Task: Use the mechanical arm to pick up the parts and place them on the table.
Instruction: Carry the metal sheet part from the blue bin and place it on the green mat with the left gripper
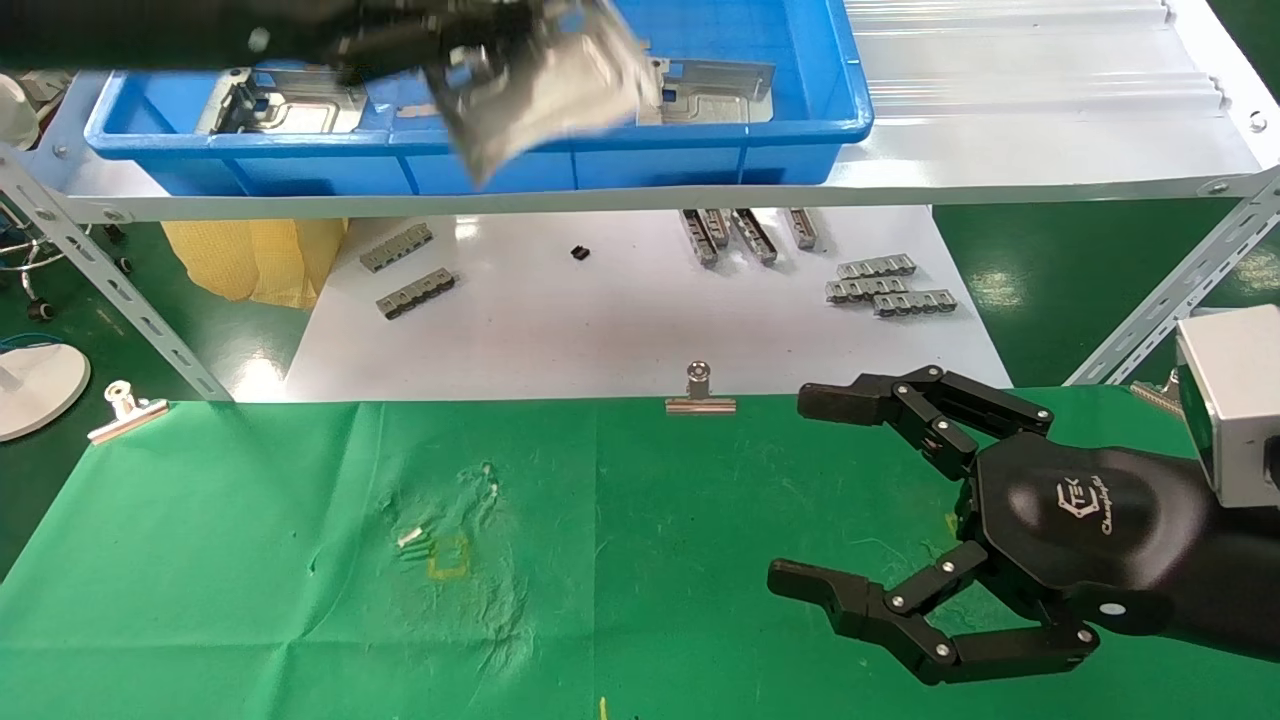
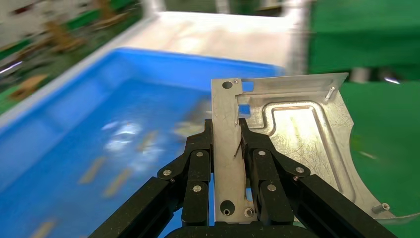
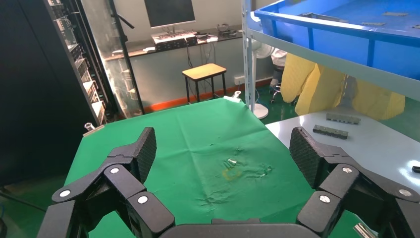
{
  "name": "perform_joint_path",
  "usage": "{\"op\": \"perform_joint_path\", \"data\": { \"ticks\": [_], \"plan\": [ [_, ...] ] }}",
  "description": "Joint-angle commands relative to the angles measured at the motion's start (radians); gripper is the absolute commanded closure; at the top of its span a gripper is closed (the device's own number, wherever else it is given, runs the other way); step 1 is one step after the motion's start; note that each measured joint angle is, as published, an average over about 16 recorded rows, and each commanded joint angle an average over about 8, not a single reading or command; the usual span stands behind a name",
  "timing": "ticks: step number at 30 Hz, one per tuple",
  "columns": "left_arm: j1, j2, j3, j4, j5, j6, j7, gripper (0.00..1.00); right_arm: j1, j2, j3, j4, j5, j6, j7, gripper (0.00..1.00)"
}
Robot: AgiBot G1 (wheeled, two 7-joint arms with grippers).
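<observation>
My left jaws [image 2: 229, 148] pinch a shiny metal plate [image 2: 292, 144] by its flat edge strip. It looks stiff, thin and slippery. My right jaws [image 1: 850, 500] hang wide open, empty, above the table [image 1: 250, 600].

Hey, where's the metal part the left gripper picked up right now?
In the head view, the part is at upper centre-left, held in the left gripper above the blue bin on the white shelf.
</observation>
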Motion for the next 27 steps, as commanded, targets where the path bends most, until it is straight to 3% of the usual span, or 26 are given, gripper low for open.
{"op": "perform_joint_path", "data": {
  "ticks": [1,8,16,20,27],
  "plan": [
    [0.002,-0.022,-0.005,-0.006,-0.009,0.09,0.035,1.0,0.0,0.0,0.0,0.0,0.0,0.0,0.0,0.0],
    [0.077,-0.105,0.057,-0.183,-0.07,0.127,0.077,1.0,0.0,0.0,0.0,0.0,0.0,0.0,0.0,0.0],
    [0.201,-0.24,0.209,-0.435,-0.177,0.115,0.074,1.0,0.0,0.0,0.0,0.0,0.0,0.0,0.0,0.0],
    [0.24,-0.253,0.28,-0.424,-0.164,0.103,0.112,1.0,0.0,0.0,0.0,0.0,0.0,0.0,0.0,0.0],
    [0.287,-0.196,0.358,-0.304,-0.103,0.087,0.251,1.0,0.0,0.0,0.0,0.0,0.0,0.0,0.0,0.0]
  ]
}}
